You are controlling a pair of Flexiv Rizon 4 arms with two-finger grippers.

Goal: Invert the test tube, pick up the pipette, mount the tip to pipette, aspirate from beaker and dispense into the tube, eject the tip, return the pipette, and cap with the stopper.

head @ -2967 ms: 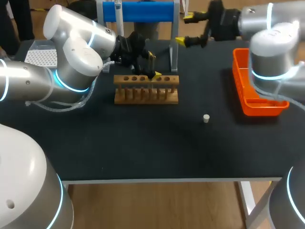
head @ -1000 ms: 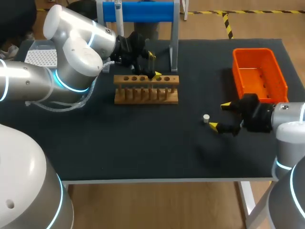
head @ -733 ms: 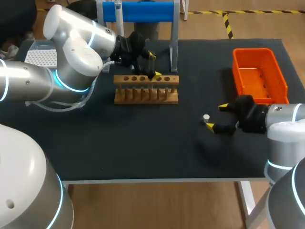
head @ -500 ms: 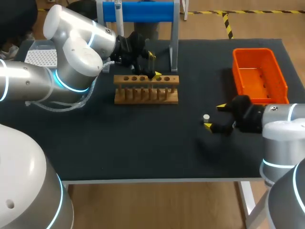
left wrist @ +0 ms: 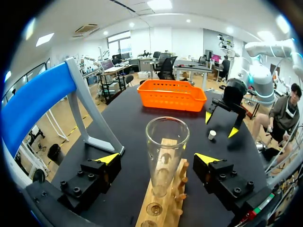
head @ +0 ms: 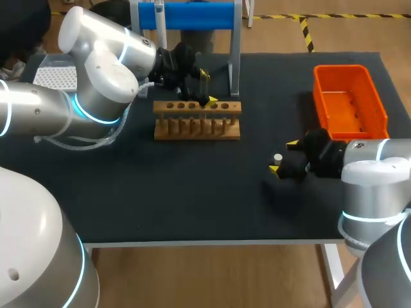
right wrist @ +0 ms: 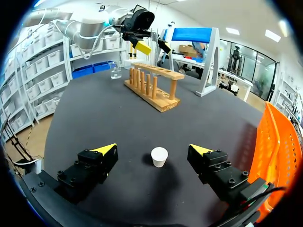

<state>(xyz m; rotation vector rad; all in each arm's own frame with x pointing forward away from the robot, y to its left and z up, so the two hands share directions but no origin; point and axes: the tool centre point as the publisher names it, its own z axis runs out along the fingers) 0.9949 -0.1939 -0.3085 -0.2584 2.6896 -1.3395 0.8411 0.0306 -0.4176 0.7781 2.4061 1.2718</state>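
The right gripper [head: 283,156] sits low over the table [head: 192,199] at the near right, its fingers spread wide. The white stopper [right wrist: 159,156] stands on the table between them, touched by neither finger. Further back, near the middle, is the wooden rack [head: 197,120], set lengthwise left to right. A clear tube [left wrist: 165,156] stands upright in it, mouth up. The left gripper [head: 207,88] hangs over the rack with its fingers open on either side of the tube, both clear of the glass, so it grips nothing. A small beaker [right wrist: 115,71] stands just past the rack's left end; in the head view the left arm hides it. At the far right lies the orange basket [head: 340,68]. At the far edge, behind the rack, stands the blue stand [head: 192,15] with the pipette [head: 159,19] hanging at its left end. A tip box [head: 54,77] is at the far left.
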